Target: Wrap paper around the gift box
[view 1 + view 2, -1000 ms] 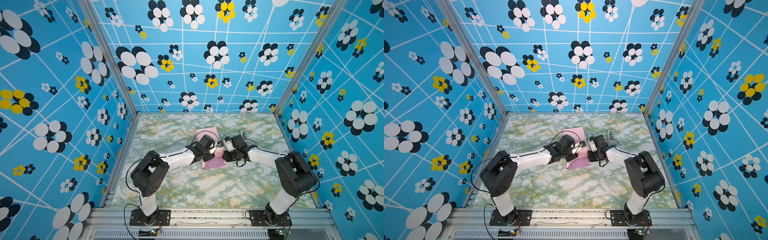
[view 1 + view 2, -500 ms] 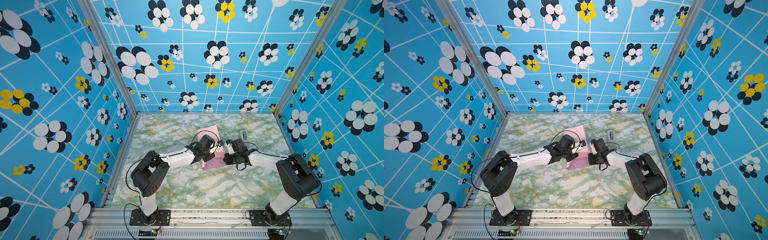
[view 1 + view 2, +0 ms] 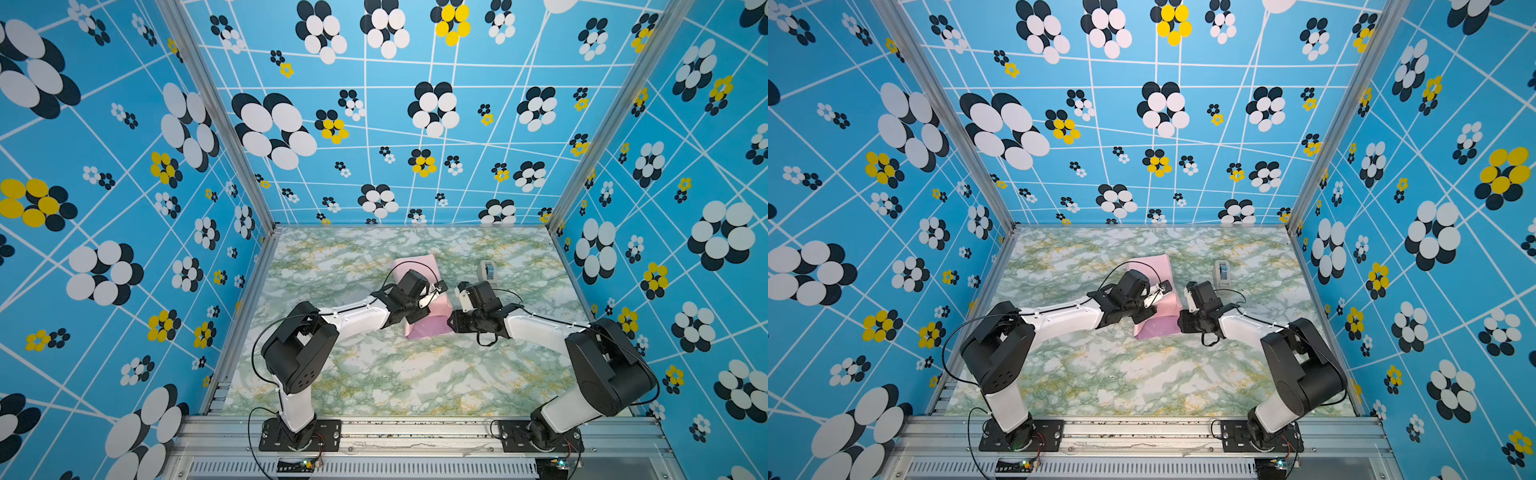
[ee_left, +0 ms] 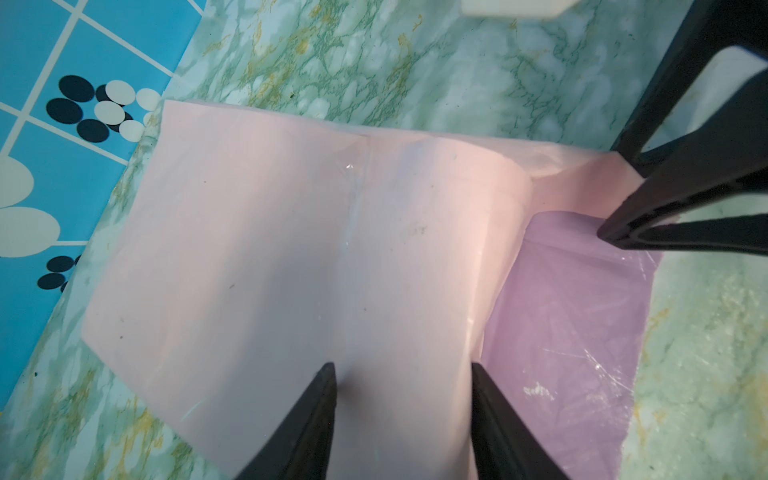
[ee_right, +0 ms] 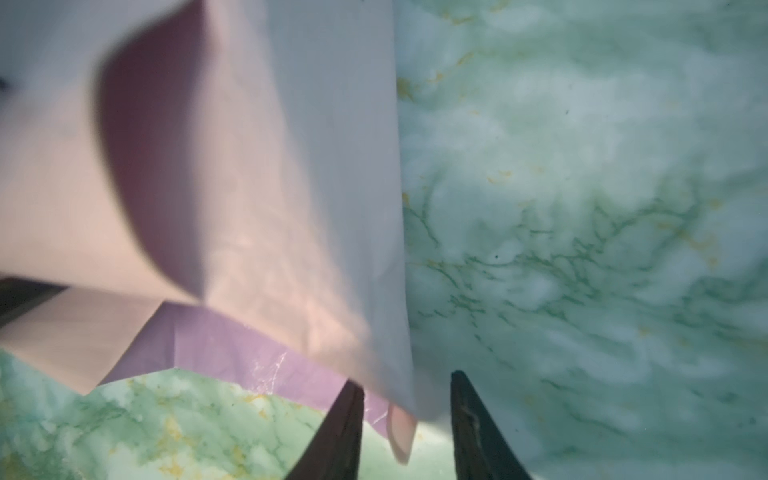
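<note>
While thin creased paper [image 4: 291, 249] lies folded, left end effector [image 4: 401, 365] parted above, right end effector [image 5: 404, 377] parted

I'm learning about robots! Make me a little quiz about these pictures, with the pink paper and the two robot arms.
1. True or false: a tool is holding the tape dispenser.
2. Which face of the paper shows under the left tool? A pale pink, B lilac, C dark blue.
3. Fill in: in a wrist view, the paper's edge hangs between the parted jaws of the ____ tool.

Key
1. False: it stands by itself on the table.
2. A.
3. The right tool.
</note>
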Robot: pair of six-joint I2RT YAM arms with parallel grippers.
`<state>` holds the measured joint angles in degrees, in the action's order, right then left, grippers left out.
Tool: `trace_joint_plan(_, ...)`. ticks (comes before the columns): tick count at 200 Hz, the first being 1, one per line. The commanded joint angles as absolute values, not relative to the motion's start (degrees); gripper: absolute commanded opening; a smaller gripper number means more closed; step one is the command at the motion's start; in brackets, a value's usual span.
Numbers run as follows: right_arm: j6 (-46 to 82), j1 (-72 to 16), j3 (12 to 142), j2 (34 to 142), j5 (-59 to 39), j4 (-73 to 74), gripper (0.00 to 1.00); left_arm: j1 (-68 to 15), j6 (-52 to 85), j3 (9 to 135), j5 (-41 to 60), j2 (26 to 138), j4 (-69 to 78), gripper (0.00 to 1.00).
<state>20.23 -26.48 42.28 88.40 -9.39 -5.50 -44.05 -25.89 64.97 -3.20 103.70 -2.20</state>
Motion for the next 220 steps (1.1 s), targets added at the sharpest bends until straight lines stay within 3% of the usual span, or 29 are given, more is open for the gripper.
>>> trace_joint_plan(1,23.05,-24.78,39.89,84.4,-13.49,-4.53,0.42,-44.22,-24.52,63.71,-2.6,103.36,-2.97,0.51)
trace_joint_plan(32,29.85,-19.05,33.65,78.89,-22.15,5.2,0.44,-44.29,-24.57,63.61,-2.38,103.53,-2.92,0.52)
trace_joint_plan(56,32.46,-16.96,32.62,77.97,-21.31,6.52,0.44,-44.36,-24.44,63.34,-1.51,103.27,-2.99,0.54)
trace_joint_plan(72,32.46,-17.03,35.75,80.07,-18.34,1.05,0.41,-44.38,-23.93,63.04,-0.79,103.1,-2.73,0.54)
trace_joint_plan(108,32.16,-18.57,39.08,84.63,-16.81,0.74,0.23,-44.6,-23.64,62.92,-0.75,103.36,-2.73,0.53)
trace_joint_plan(220,32.43,-24.61,40.97,92.15,-16.53,9.04,0.18,-44.65,-23.84,62.53,0.33,103.45,-2.44,0.53)
